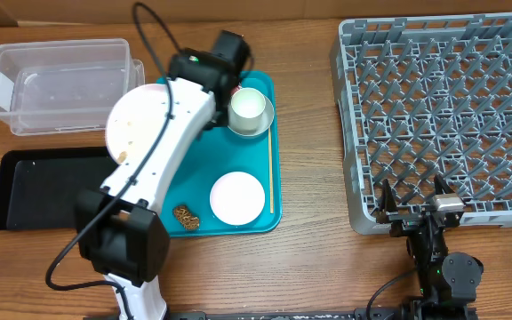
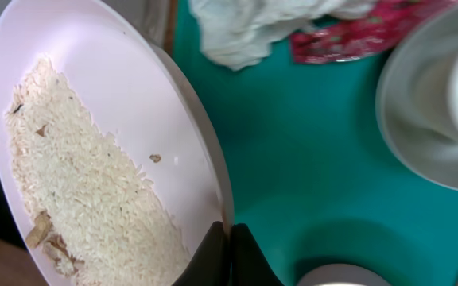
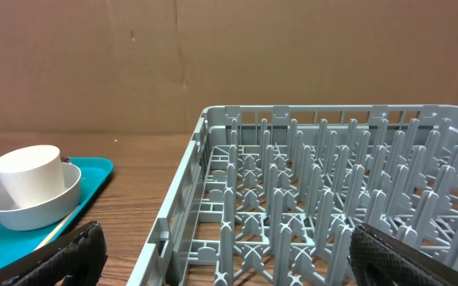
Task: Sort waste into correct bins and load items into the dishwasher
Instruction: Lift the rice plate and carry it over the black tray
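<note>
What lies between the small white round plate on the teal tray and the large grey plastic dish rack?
In the overhead view: a thin wooden stick along the teal tray's right edge, then bare brown wooden table up to the rack.

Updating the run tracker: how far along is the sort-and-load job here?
Done: nothing visible; the dish rack, clear tub and black tray look empty. In hand: the left hand pinches the large plate by its rim, rice on it. Left: napkin, wrapper, brown bits, bowl with cup, small plate and stick on the teal tray. Meanwhile the right hand is open by the rack.
</note>
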{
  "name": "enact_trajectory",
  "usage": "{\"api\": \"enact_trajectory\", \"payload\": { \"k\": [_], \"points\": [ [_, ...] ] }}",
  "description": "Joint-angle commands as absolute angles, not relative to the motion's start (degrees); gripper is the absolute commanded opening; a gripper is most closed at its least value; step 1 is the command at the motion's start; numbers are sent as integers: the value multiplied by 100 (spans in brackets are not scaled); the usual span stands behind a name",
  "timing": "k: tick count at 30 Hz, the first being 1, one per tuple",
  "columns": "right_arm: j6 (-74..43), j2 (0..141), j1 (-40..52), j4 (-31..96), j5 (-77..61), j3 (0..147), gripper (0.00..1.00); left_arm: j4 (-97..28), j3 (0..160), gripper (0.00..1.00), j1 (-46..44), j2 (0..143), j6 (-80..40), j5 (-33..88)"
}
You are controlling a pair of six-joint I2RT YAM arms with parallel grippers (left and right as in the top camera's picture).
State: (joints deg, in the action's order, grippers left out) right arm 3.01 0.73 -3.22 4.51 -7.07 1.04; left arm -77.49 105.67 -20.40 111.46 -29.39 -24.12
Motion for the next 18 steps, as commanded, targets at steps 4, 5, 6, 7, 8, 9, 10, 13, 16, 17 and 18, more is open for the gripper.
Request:
{"api": "enact_trajectory", "payload": {
  "k": [4,5,6,7,8,9,10,13,16,17,18],
  "points": [
    [283,19,-296,423,-692,47,100,-7944,10750,4,-1079,11185,-3175,-2679],
    [283,19,-296,425,-692,47,100,-7944,10750,4,-985,11183,-3177,-2672],
    [283,19,-296,423,-692,47,100,-7942,10750,4,-836,11185,-3173,-2639],
    [283,19,-296,425,-692,47,100,-7933,10750,4,-681,11185,-3170,-2582],
    [283,19,-296,423,-692,47,100,-7922,10750,4,-523,11185,-3173,-2523],
    [283,19,-296,425,-692,47,100,-7911,10750,4,-408,11185,-3168,-2460],
    [283,19,-296,425,-692,47,100,-7902,10750,4,-281,11185,-3166,-2386],
    [283,19,-296,425,-692,47,100,-7802,10750,4,196,11185,-3055,-1846],
    [283,19,-296,425,-692,47,100,-7616,10750,4,587,11185,-2648,-1037],
    [283,19,-296,423,-692,47,100,-7564,10750,4,701,11185,-2554,-808],
    [283,19,-296,425,-692,47,100,-7494,10750,4,926,11185,-2517,-460]
  ]
}}
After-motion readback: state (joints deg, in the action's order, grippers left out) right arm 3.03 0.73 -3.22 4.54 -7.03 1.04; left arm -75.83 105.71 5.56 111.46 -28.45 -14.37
